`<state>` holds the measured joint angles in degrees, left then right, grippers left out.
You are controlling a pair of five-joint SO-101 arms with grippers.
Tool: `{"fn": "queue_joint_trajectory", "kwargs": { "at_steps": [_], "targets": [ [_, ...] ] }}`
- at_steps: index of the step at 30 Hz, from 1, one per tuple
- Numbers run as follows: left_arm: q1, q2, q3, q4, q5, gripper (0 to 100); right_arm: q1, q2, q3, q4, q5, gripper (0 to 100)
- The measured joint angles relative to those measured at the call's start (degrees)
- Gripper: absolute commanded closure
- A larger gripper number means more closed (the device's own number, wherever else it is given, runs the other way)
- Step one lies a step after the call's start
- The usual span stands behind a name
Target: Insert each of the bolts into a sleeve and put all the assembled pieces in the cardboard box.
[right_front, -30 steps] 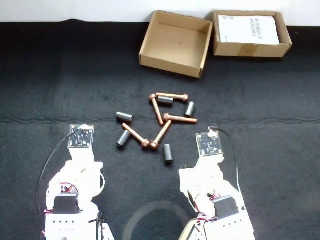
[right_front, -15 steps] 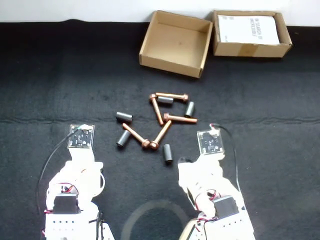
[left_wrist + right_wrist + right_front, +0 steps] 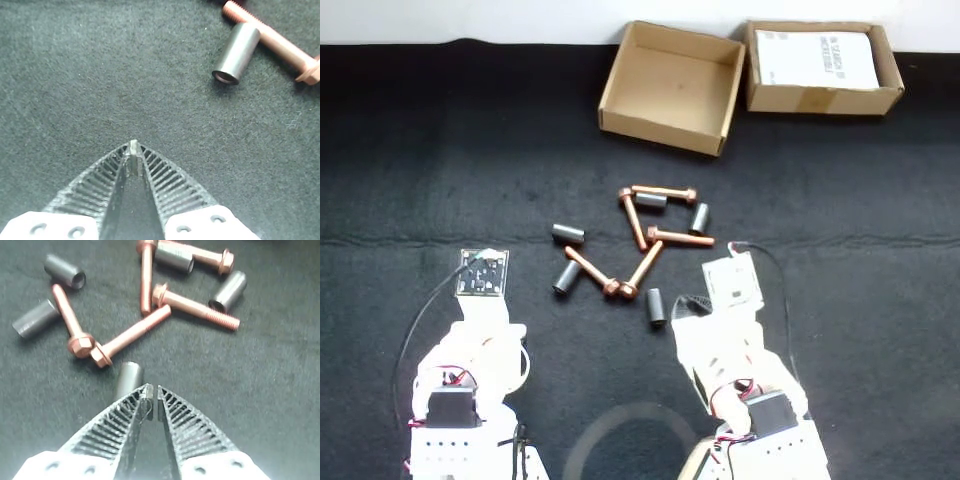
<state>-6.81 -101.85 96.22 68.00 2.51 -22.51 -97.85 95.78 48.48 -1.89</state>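
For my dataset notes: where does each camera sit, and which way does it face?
High view: fixed above, looking down at bolts, sleeves and the cardboard box; both arms show.
Left wrist view: on the left arm, facing the mat past the shut left pincer.
Right wrist view: on the right arm, facing the bolts past the right pincer.
Shared: one sleeve shows in both wrist views.
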Motion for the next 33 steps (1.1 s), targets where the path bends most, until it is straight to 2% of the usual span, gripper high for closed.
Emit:
{"fn": "queue_joint_trajectory", "kwargs": {
  "at_steps": [23, 27, 33],
  "targets": [
    [1.1, 0.0, -0.2, -0.5, 0.0, 99, 0.0, 0.3, -21.2, 26.0, 0.0, 96.4],
    [1.1, 0.0, -0.3, -2.0, 0.0, 99, 0.0, 6.4, -26.7, 30.9, 0.0, 96.4],
    [-1.4, 0.0, -3.2, -1.1, 0.0, 99, 0.0, 26.0, -40.9, 37.8, 0.0, 96.4]
  ]
}}
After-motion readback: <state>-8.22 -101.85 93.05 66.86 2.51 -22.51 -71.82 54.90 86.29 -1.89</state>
